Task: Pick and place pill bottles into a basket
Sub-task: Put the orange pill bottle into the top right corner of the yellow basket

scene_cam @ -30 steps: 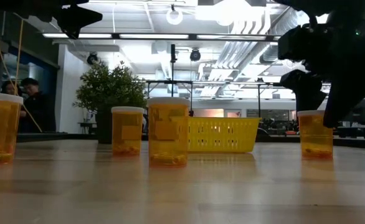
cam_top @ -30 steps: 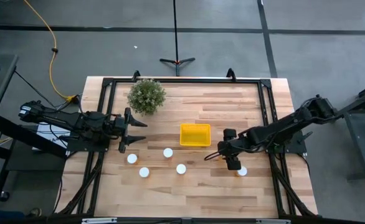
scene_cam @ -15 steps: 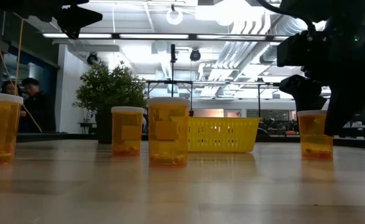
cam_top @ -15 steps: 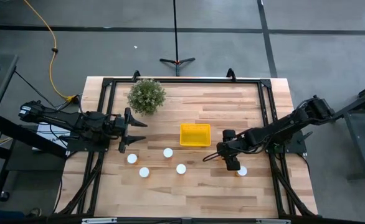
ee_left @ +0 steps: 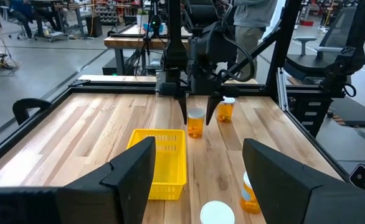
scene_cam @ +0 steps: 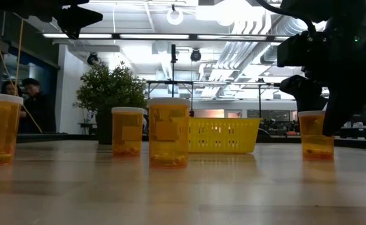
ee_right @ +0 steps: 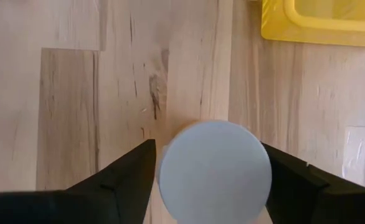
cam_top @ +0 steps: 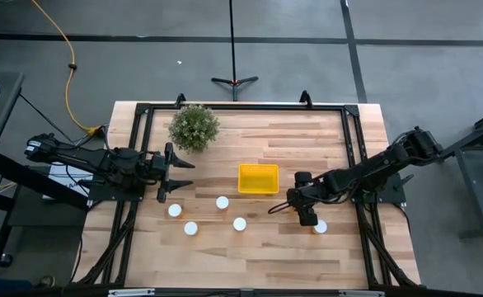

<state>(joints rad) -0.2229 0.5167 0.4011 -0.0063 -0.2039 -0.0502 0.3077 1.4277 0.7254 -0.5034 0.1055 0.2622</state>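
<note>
Your target bottle (ee_right: pixel 215 171) stands upright, long axis vertical, directly under the right claw (ee_left: pixel 200 116), its round white cap sitting between the two spread fingers (ee_right: pixel 117 180); they flank it but grip nothing yet. It is a smooth orange-tinted cylinder on the pale wood bench (cam_top: pixel 266 256). The basket (cam_top: pixel 258 178), bright yellow latticed plastic, lies just beside this bottle, toward the bench's middle. The left claw (cam_top: pixel 164 171) waits open and empty at the far side, so the right arm is nearer.
</note>
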